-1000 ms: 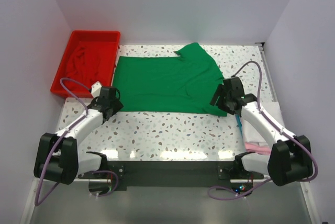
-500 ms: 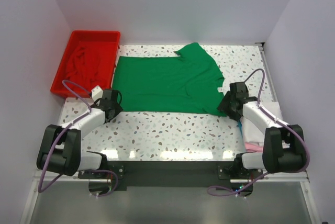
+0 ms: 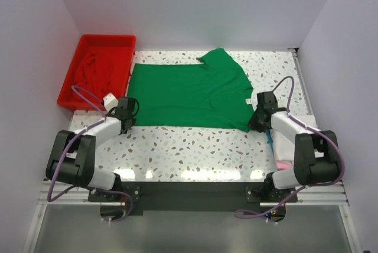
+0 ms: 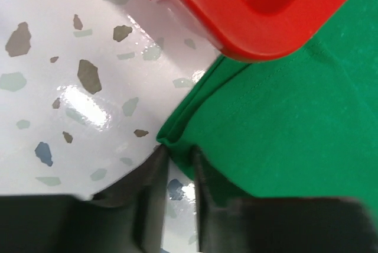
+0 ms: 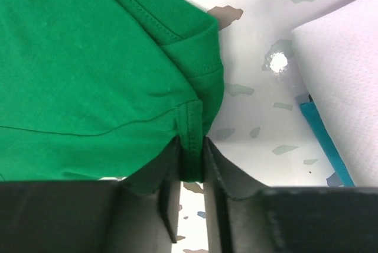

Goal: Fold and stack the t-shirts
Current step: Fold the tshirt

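A bright green t-shirt (image 3: 189, 94) lies spread flat across the middle of the table. My left gripper (image 3: 126, 118) sits low at its near left corner. In the left wrist view the left gripper (image 4: 179, 161) is shut on that corner of the green cloth (image 4: 295, 117). My right gripper (image 3: 255, 120) is at the near right corner. In the right wrist view the right gripper (image 5: 191, 157) pinches the stitched hem of the green t-shirt (image 5: 88, 58). A dark red t-shirt (image 3: 93, 71) lies crumpled in the red tray (image 3: 127, 39).
The red tray's corner (image 4: 254, 22) stands right beside the left gripper and overlaps the green cloth's edge. At the right edge lies a stack of folded t-shirts: white (image 5: 342, 87), teal (image 5: 325, 140) and pink (image 3: 288, 163). White walls enclose the table.
Both grippers came down to the green shirt's near corners and closed on them, having stood open a second ago. The shirt itself lies as before.
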{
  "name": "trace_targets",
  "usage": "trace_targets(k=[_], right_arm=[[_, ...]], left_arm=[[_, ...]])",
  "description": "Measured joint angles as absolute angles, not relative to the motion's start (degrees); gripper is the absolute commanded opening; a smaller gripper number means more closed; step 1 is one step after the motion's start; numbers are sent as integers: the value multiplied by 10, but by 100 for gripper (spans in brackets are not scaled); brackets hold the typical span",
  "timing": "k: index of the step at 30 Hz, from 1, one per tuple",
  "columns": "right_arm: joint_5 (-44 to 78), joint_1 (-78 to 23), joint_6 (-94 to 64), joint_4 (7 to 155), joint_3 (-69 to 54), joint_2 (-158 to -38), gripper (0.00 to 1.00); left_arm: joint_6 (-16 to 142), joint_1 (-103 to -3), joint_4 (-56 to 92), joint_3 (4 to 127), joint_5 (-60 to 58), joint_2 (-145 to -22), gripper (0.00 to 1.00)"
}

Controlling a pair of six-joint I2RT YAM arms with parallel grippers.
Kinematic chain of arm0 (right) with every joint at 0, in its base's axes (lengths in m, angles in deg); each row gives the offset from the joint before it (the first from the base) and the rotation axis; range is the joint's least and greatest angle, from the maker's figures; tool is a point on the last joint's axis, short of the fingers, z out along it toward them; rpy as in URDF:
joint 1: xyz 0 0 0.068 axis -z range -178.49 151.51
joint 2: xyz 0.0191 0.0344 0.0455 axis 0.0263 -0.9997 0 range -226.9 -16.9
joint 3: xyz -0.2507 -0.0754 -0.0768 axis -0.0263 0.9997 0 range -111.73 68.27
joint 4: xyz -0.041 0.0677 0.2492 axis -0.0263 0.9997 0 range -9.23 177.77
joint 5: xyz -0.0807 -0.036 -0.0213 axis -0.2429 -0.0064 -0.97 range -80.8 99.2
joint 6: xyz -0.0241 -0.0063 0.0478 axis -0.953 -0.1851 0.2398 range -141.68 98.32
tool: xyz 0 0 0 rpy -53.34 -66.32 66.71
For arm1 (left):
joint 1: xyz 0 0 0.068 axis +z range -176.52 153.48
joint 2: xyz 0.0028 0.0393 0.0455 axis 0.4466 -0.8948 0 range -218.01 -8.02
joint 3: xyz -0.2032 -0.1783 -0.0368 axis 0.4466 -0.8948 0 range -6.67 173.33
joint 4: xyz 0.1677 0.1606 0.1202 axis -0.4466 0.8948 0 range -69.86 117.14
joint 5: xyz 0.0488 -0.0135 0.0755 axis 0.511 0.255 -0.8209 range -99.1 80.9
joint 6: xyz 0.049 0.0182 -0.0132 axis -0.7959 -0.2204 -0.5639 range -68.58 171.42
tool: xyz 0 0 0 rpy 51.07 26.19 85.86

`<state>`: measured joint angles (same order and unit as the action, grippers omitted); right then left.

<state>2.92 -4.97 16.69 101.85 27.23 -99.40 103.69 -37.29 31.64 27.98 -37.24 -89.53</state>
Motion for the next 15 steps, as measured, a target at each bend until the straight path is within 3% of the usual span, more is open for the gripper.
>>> trace_targets(k=[3,4,10,15], right_arm=[[29,-47,161,1029,259,-994,4],[31,-44,158,1033,253,-994,0],[51,-21,145,1061,228,-979,0],[69,2,133,1113,225,-911,0]], left_arm=[[1034,-372,316,294,-376,-913,1],[1036,-372,317,299,-376,-918,0],[1033,-372,338,306,-372,-912,0],[1039,-372,377,293,-362,-837,0]])
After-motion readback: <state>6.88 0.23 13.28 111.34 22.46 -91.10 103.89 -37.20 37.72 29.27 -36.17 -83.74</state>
